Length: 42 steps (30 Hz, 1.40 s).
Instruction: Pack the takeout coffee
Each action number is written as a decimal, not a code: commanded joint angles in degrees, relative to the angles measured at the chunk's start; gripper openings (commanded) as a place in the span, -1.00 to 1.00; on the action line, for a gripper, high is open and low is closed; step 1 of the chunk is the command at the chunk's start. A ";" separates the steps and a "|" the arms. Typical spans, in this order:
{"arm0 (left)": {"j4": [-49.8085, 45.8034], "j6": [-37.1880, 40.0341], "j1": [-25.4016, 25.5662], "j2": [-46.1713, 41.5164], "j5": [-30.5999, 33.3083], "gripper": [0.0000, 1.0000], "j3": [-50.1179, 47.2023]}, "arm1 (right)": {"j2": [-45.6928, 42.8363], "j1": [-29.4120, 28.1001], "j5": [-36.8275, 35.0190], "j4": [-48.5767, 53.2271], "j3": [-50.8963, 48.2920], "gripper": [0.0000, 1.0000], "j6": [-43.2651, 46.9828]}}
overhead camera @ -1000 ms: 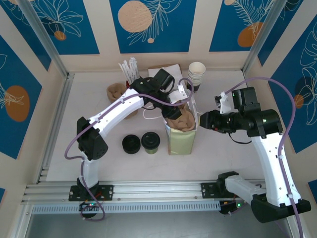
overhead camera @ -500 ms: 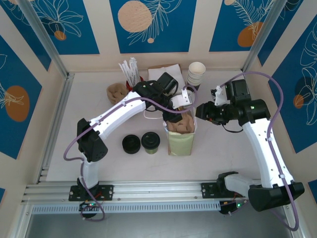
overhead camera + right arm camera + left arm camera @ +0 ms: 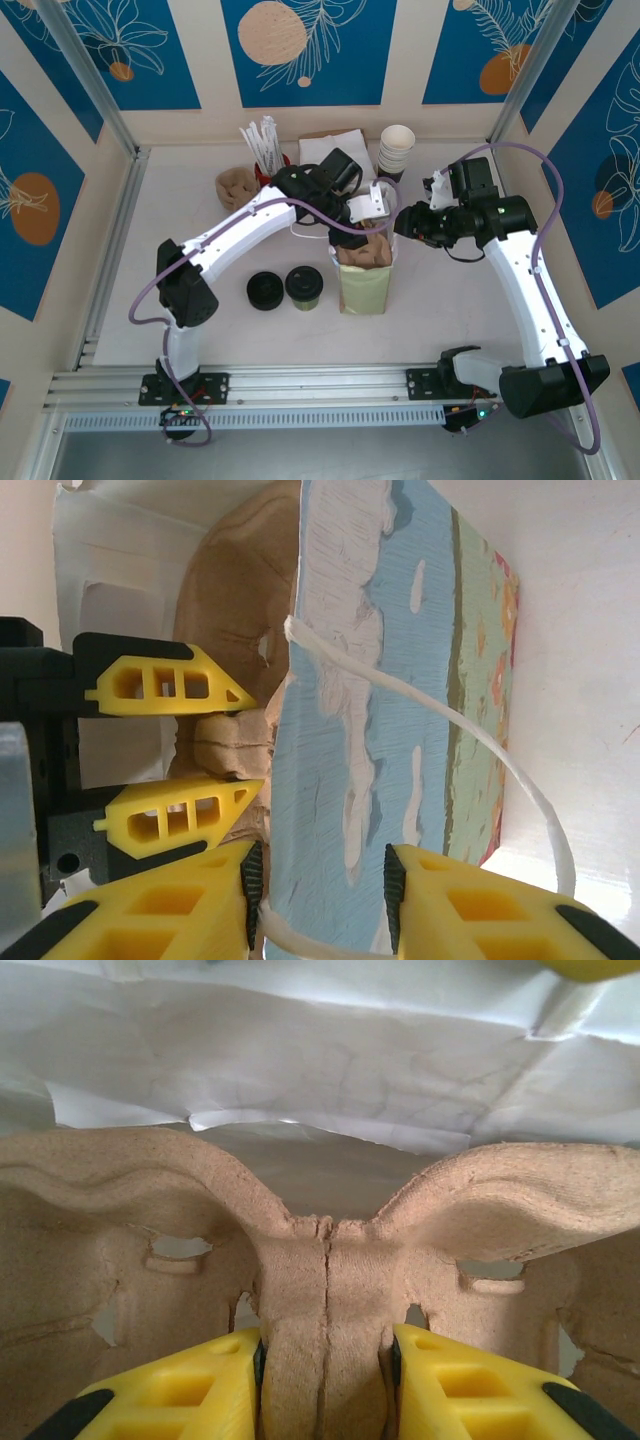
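The takeout coffee (image 3: 303, 286), a short cup with a black lid and olive sides, stands on the table left of the paper bag (image 3: 364, 284). My left gripper (image 3: 352, 236) reaches down into the bag's mouth. It is shut on the middle ridge of a brown pulp cup carrier (image 3: 325, 1290), with the bag's white inner wall (image 3: 350, 1060) behind. My right gripper (image 3: 405, 222) is at the bag's right rim. Its jaws are open and straddle the bag's blue printed wall (image 3: 380, 710), one finger inside next to the left gripper (image 3: 250, 742), one outside.
A flat black lid (image 3: 265, 291) lies beside the coffee. Along the back stand stacked white cups (image 3: 397, 150), napkins (image 3: 345, 140), stirrers (image 3: 260, 140) and more brown carriers (image 3: 236, 184). The bag's white string handle (image 3: 480, 745) loops by the right fingers.
My right gripper has moved left and back to the bag's right rim, and its jaws have narrowed around the wall. The left gripper has shifted slightly with the carrier over the bag.
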State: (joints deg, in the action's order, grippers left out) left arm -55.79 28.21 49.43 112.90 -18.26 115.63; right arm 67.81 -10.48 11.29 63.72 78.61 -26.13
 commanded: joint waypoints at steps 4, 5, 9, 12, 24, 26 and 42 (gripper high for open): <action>-2.75 2.38 0.95 2.63 0.51 -0.32 0.64 | 1.00 0.20 -0.79 -0.22 -0.15 -0.31 -0.07; -2.81 2.47 1.04 2.81 0.65 -0.32 0.64 | 1.16 0.20 -1.07 0.03 -0.04 -0.35 -0.02; -2.65 2.74 0.94 3.27 0.76 -0.32 0.61 | 1.38 0.11 -3.14 1.55 0.90 -0.47 0.67; -2.31 2.73 0.97 3.70 0.71 -0.32 0.62 | 1.10 0.11 -4.36 2.49 1.69 -0.53 1.26; -2.21 2.68 1.03 5.24 0.12 -0.31 1.06 | 0.32 0.11 -0.96 3.09 3.53 -0.63 1.36; -2.19 2.72 1.02 5.44 -0.09 -0.30 0.94 | 0.34 0.11 -0.51 3.16 3.52 -0.64 1.28; 0.14 1.11 0.97 6.81 -1.86 -0.24 -0.22 | -0.14 0.11 -0.39 2.99 1.47 -0.31 0.89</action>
State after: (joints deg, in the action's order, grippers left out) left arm -55.94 29.45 49.95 118.50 -18.37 115.77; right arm 68.77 -10.48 9.65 65.60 80.58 -25.47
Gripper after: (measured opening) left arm 0.377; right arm 0.342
